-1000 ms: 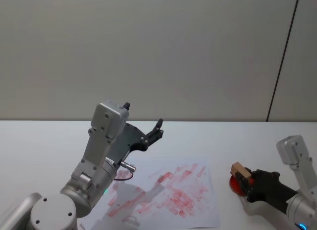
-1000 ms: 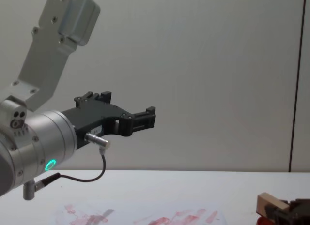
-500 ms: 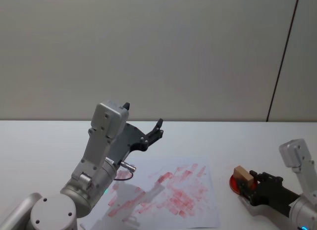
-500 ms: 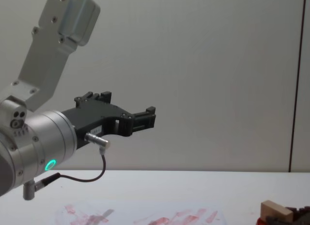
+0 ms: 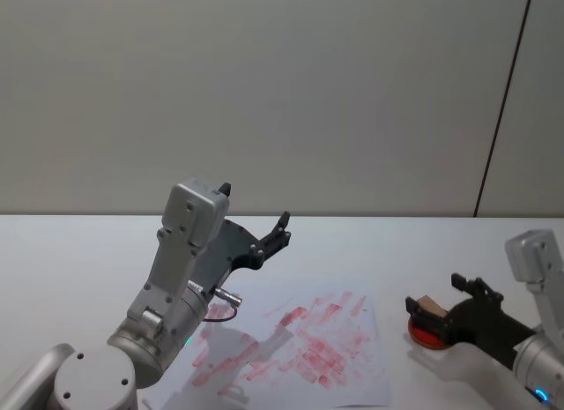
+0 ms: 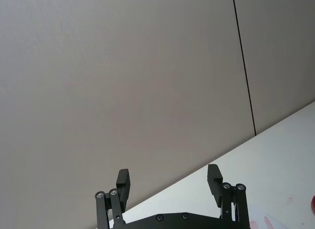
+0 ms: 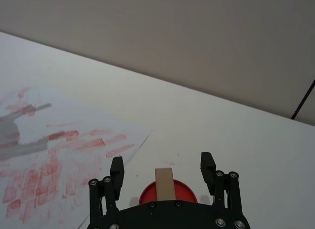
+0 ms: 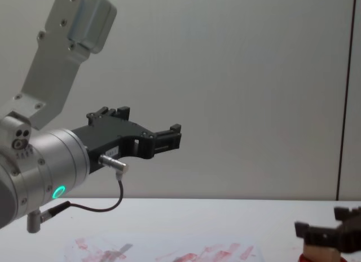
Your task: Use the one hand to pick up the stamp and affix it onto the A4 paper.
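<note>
White bench point(image 5: 79, 251) against a plain grey wall point(image 5: 264, 93). Stamp point(image 7: 164, 183) rests on the red pad point(image 7: 167, 193), right of the paper point(image 5: 300, 348). Right claw point(image 7: 164, 172) gapes around it, not touching. Left claw point(image 6: 169, 182) open, raised.

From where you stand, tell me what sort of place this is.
Probably a lab or office test bench: a white table against a bare wall, with only inked paper and an ink pad.

Right gripper point(image 5: 443, 297) now stands open, fingers spread off the stamp point(image 5: 431, 307); a second ago it clamped it. Stamp now rests on red ink pad point(image 5: 427, 332).
</note>
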